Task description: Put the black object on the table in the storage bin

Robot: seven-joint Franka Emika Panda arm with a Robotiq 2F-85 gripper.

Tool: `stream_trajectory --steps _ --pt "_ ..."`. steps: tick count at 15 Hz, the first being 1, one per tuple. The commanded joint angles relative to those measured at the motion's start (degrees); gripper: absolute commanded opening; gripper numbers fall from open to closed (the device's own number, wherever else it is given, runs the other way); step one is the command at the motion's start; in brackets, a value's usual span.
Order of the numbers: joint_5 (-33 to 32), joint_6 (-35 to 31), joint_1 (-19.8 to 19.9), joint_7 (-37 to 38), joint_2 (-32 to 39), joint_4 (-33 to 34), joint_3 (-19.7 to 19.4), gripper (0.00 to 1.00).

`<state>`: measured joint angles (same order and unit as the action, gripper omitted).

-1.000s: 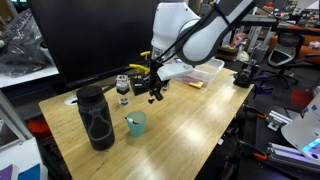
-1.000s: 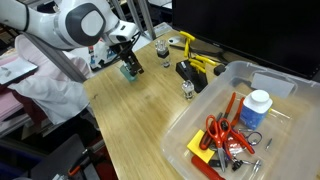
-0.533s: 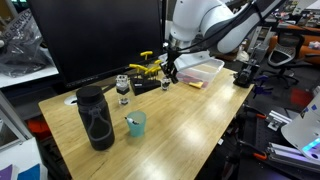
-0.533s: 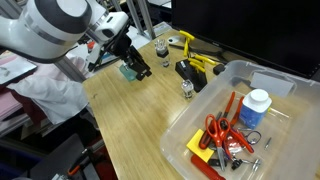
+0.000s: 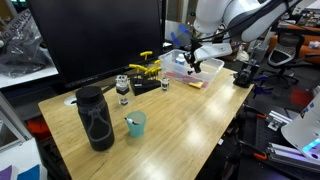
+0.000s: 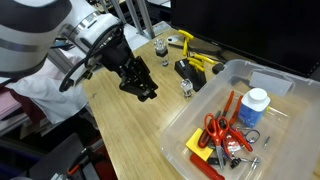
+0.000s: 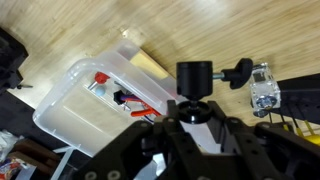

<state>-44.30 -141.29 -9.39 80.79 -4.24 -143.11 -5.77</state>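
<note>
My gripper point(image 7: 193, 106) is shut on the black object point(image 7: 195, 78), a small knob-like piece with a round disc that shows between the fingers in the wrist view. In both exterior views the gripper point(image 5: 188, 62) point(image 6: 146, 92) hangs above the wood-grain table point(image 5: 190, 120) point(image 6: 150, 140); the black object can be made out at the fingertips in the first. The clear storage bin point(image 5: 207, 72) point(image 6: 200, 110) point(image 7: 70, 100) lies close beside the gripper, under its near edge in an exterior view. The bin holds several tools.
A tall black bottle point(image 5: 95, 118) and a teal cup point(image 5: 135, 124) stand at the table's near end. A flat black piece with yellow parts point(image 5: 148, 70) point(image 6: 190, 70) and a small clear jar point(image 5: 122, 88) point(image 7: 262, 88) sit by the monitor point(image 5: 100, 40).
My gripper has lifted from the table beside the flat black piece and swung across toward the storage bin, carrying the black object.
</note>
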Motion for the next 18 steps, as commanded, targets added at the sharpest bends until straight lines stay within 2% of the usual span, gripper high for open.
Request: stream_trajectory --steps 1,8,9,10,11,12,18 --pt "0.5 -0.3 3.9 -0.6 -0.5 -0.7 3.7 0.33" --pt "0.6 -0.4 4.1 -0.6 -0.9 -1.0 4.3 0.33" --pt "0.6 -0.4 4.1 -0.6 -0.9 -1.0 4.3 0.08" --pt "-0.5 -1.2 4.7 2.3 -0.6 -0.4 4.3 0.08" --pt "1.4 -0.4 5.2 3.8 -0.2 0.3 4.5 0.08" --pt "-0.3 -0.6 6.4 8.6 0.0 1.3 4.4 0.08" --pt "-4.8 -0.2 11.7 25.7 2.7 7.4 3.1 0.08"
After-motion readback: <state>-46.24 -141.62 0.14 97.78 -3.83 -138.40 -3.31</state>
